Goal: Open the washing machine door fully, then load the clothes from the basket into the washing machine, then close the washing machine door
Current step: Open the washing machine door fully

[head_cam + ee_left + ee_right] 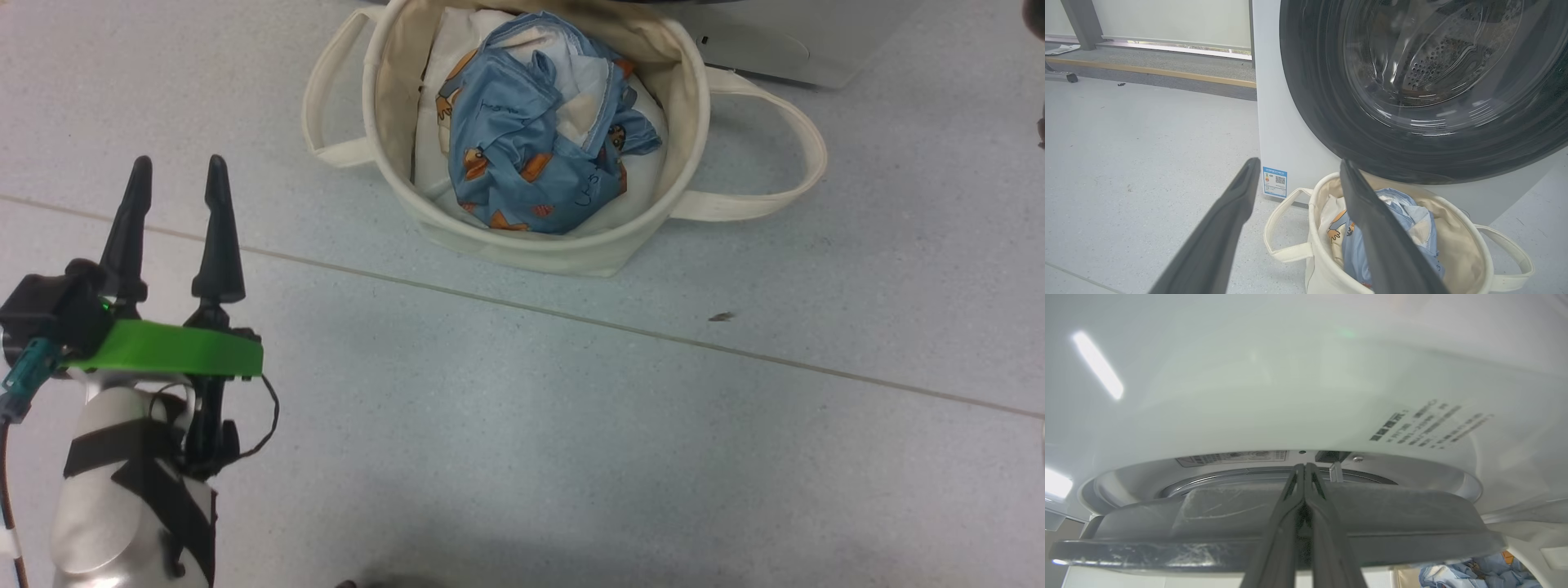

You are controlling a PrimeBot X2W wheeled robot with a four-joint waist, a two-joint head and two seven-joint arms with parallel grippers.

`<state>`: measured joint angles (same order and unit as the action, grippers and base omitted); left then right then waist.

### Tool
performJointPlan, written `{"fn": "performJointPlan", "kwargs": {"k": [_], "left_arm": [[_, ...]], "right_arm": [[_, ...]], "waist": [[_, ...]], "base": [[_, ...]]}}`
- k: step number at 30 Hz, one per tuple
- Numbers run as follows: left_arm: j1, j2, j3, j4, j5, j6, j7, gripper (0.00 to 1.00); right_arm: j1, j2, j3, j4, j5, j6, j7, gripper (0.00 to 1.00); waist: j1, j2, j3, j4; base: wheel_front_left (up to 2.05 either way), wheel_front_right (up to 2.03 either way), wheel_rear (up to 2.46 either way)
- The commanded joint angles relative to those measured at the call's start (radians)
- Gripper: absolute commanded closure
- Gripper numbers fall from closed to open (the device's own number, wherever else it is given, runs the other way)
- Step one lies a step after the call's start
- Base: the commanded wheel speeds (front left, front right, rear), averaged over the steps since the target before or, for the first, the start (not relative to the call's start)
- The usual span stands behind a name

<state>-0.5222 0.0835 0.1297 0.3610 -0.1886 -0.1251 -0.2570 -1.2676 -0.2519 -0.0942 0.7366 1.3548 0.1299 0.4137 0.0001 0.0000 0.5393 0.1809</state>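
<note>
My left gripper (pixel 180 163) hangs spread wide, left of the basket (pixel 692 106). Crumpled light-blue clothes (pixel 531 147) with orange prints fill that cream tub, just before the white washing machine (pixel 1282 134). My right gripper (pixel 1305 467), fingers pressed together on nothing, lies across the black-rimmed washing machine door (pixel 1167 522).
</note>
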Motion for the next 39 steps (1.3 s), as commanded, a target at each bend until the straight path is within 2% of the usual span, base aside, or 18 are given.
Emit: {"fn": "performJointPlan", "kwargs": {"k": [1,7,14,26,30,39], "left_arm": [[0.004,0.032,0.034,-0.024,0.000,-0.006,-0.005,0.00],[0.005,0.032,0.038,-0.015,0.003,-0.006,-0.005,0.00],[0.020,0.031,0.052,-0.003,0.007,-0.006,-0.005,0.00],[0.085,0.053,0.068,0.033,0.027,-0.006,-0.005,0.00],[0.120,0.057,0.090,0.045,0.030,-0.006,-0.005,0.00],[0.186,0.064,0.127,0.061,0.041,-0.006,-0.005,0.00]], "right_arm": [[-0.046,0.029,0.025,-0.034,-0.009,0.001,0.020,1.00],[-0.086,0.038,0.031,-0.006,-0.021,0.001,0.042,1.00],[-0.084,0.049,0.064,0.041,-0.034,0.001,0.143,1.00],[0.084,0.067,0.109,0.023,-0.041,0.001,0.281,1.00],[0.136,0.087,0.092,-0.003,0.000,0.001,0.337,1.00],[0.250,0.121,0.136,-0.042,-0.028,0.001,0.428,1.00]], "waist": [[-0.0001,0.0000,-0.001,0.001],[-0.0001,0.0000,-0.008,0.004],[-0.0001,0.0000,-0.044,-0.007],[-0.0001,0.0000,-0.180,-0.055],[-0.0001,0.0000,-0.229,-0.066],[-0.0001,0.0000,-0.347,-0.062]], "base": [[0.00,0.00,0.00],[0.00,0.00,0.00],[0.00,0.00,0.00],[0.00,0.00,0.00],[0.00,0.00,0.00],[0.00,0.00,0.00]]}}
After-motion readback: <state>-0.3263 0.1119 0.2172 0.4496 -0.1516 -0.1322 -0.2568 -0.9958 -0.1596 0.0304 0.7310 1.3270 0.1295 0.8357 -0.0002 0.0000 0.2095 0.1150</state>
